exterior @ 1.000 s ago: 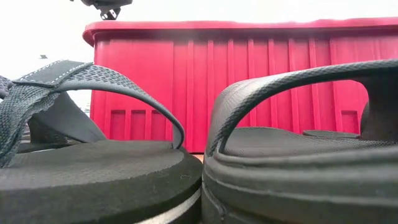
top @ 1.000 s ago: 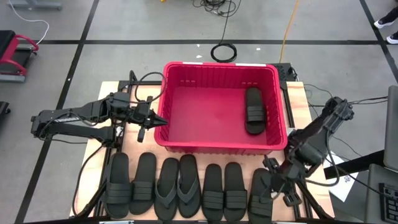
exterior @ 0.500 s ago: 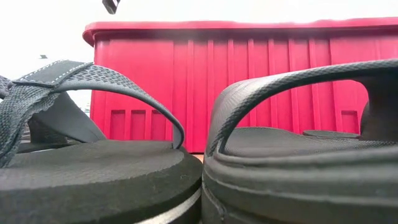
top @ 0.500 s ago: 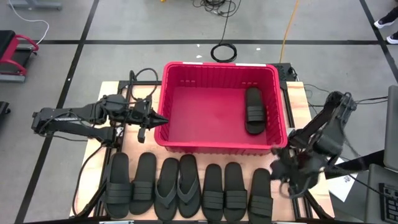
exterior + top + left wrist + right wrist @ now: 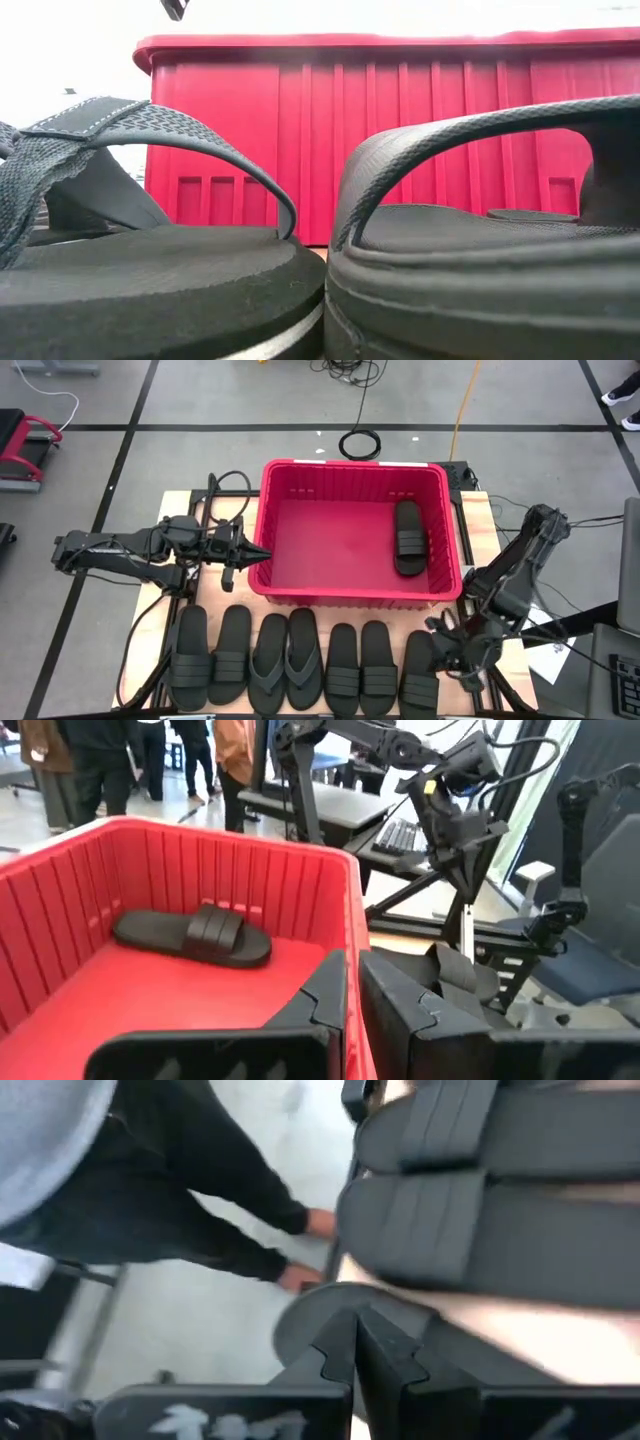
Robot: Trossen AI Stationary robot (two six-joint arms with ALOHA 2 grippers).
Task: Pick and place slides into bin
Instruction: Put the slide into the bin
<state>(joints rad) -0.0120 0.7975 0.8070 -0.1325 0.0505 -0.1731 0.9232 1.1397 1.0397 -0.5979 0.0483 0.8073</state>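
One slide in bin, seven sandals in row, both tools together

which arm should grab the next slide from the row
The right, probably. The right hand sits at the rightmost slide in the front row, fingers shut. The left hand, also shut, waits at the left rim of the bin, away from the row.

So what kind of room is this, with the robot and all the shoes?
Probably a robot lab or workshop. Cables trail over a taped floor, a desk with a keyboard stands to the right of the red bin, and people stand nearby.
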